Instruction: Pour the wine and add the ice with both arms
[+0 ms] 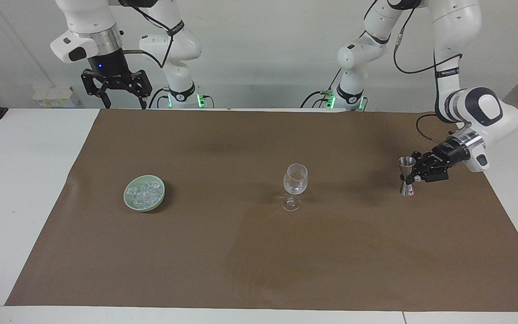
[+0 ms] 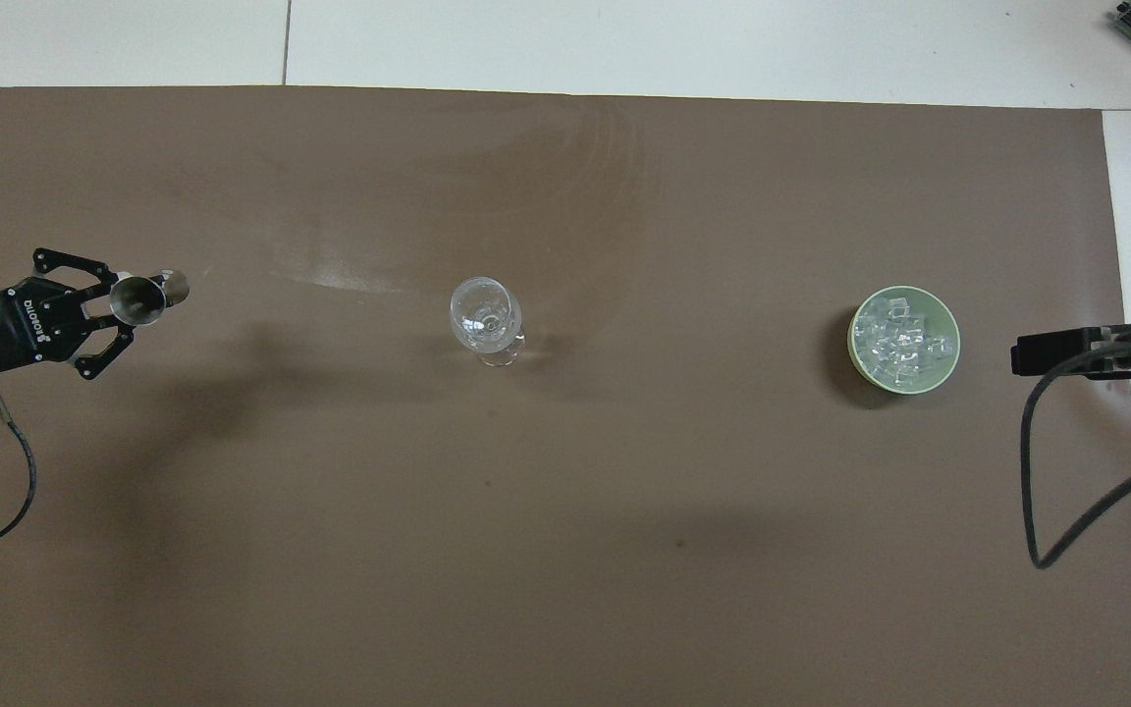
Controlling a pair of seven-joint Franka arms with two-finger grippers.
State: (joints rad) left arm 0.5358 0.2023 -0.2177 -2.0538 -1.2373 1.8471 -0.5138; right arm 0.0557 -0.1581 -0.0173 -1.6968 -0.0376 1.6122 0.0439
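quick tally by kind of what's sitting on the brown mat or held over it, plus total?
Wine glass: 1, standing mid-mat.
Metal jigger: 1, upright in the left gripper, at the left arm's end of the mat.
Green bowl: 1, toward the right arm's end.
Ice: 1 heap in that bowl; cubes too small to count.
Total: 4.
The right gripper waits, jaws open.
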